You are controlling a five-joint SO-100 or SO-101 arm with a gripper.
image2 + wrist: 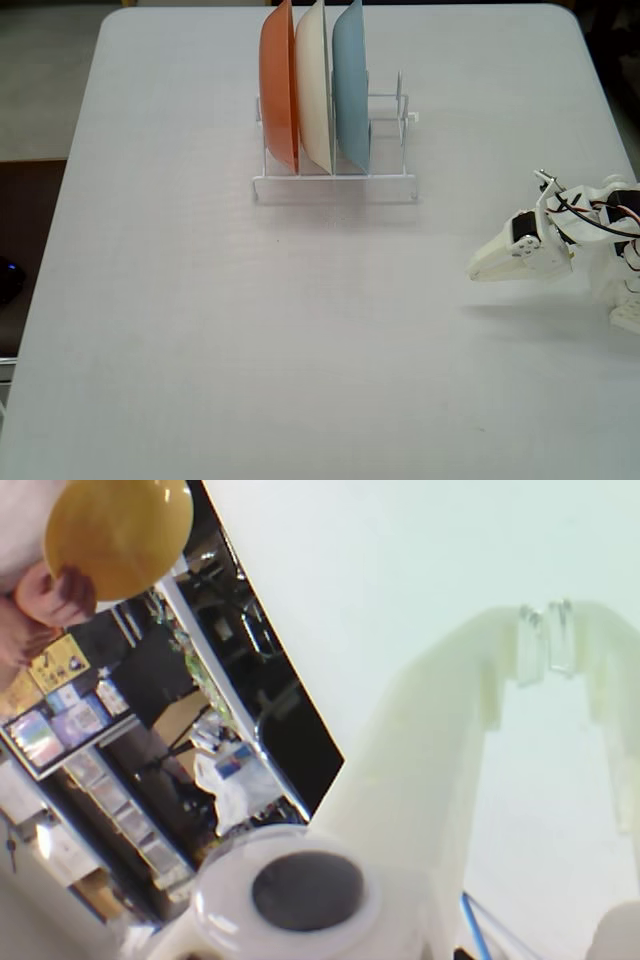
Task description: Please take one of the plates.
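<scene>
Three plates stand on edge in a white wire rack [335,187] at the far middle of the table: an orange plate [278,90], a pale cream-yellow plate [313,90] and a light blue plate [351,90]. In the wrist view a glossy bright yellow plate [118,530] shows at the top left, beyond the table edge, held by a person's hand [55,595]. My gripper [480,268] hovers low at the table's right side, well apart from the rack. Its white fingertips [545,640] are together and hold nothing.
The white table [200,350] stretches wide in front of and left of the rack. My arm's base and wires [610,215] sit at the right edge. Past the table edge the wrist view shows dark, cluttered shelves [150,740].
</scene>
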